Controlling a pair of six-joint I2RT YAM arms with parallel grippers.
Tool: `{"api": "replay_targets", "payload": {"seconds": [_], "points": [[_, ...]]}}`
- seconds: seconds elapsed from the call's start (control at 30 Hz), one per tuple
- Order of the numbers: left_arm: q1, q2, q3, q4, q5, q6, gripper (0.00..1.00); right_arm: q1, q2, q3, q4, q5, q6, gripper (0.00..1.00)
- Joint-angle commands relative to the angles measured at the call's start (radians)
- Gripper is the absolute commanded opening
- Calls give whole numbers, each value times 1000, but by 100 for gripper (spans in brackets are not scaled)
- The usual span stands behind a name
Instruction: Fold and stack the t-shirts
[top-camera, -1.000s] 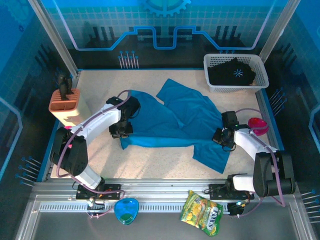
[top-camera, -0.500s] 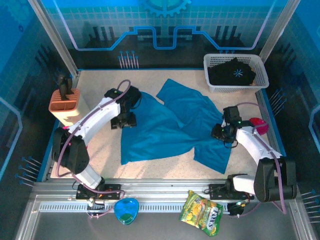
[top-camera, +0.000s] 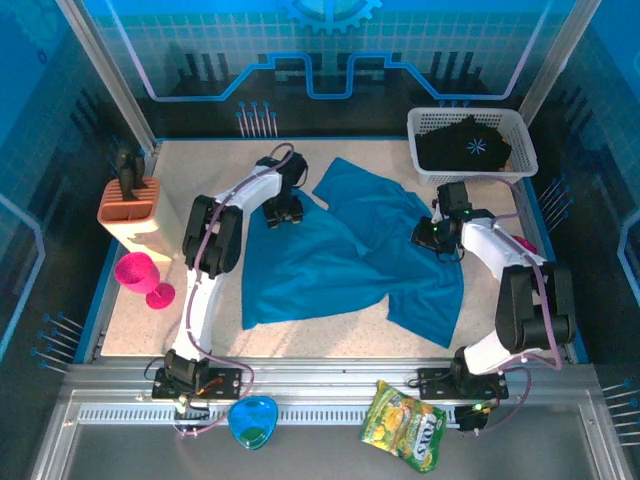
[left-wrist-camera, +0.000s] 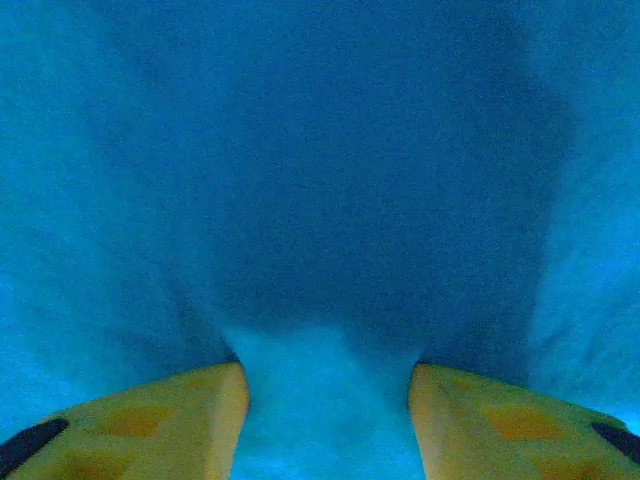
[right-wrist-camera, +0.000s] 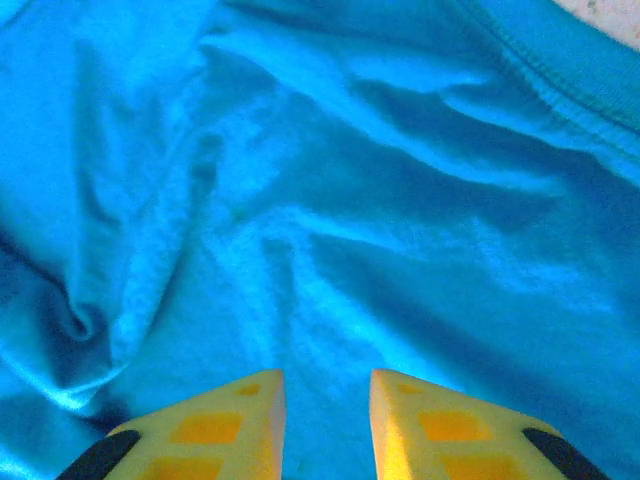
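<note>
The teal-blue t-shirt (top-camera: 340, 255) lies spread and wrinkled across the middle of the table. My left gripper (top-camera: 285, 210) reaches far over the shirt's upper left part. In the left wrist view its yellow fingers (left-wrist-camera: 180, 420) stand apart over the teal cloth (left-wrist-camera: 325, 400). My right gripper (top-camera: 437, 235) hangs raised over the shirt's right edge. Its fingers (right-wrist-camera: 240, 420) stand a little apart over flat, creased cloth (right-wrist-camera: 320, 200). The black t-shirt (top-camera: 465, 145) with the white starburst print lies bundled in the basket.
The white mesh basket (top-camera: 518, 135) stands at the back right. A tan knife block (top-camera: 130, 205) and a pink goblet (top-camera: 140, 275) are at the left edge. Another pink item (top-camera: 527, 245) lies by the right arm. A snack bag (top-camera: 405, 425) rests on the front rail.
Both grippers have moved toward the far side of the table, the left one much farther. The shirt's bunched left part has dropped out flat. The goblet is uncovered.
</note>
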Motion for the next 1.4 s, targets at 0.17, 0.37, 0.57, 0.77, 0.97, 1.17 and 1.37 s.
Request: {"api": "replay_targets", "payload": {"seconds": [0.17, 0.37, 0.57, 0.77, 0.97, 1.17, 1.37], "points": [[120, -140, -320, 62, -65, -47, 50, 35, 92, -29, 168, 9, 229, 23], [216, -234, -448, 90, -99, -35, 50, 76, 87, -124, 233, 65, 332, 23], [251, -245, -440, 92, -108, -23, 51, 93, 75, -164, 237, 85, 358, 24], [260, -239, -437, 91, -118, -22, 51, 123, 65, -176, 205, 121, 374, 25], [260, -260, -457, 111, -77, -12, 51, 182, 73, -49, 141, 132, 240, 25], [260, -278, -455, 112, -56, -10, 51, 269, 218, 351, 5, 108, -77, 24], [260, -289, -470, 112, -62, -9, 51, 260, 587, 817, -164, 6, -178, 17]]}}
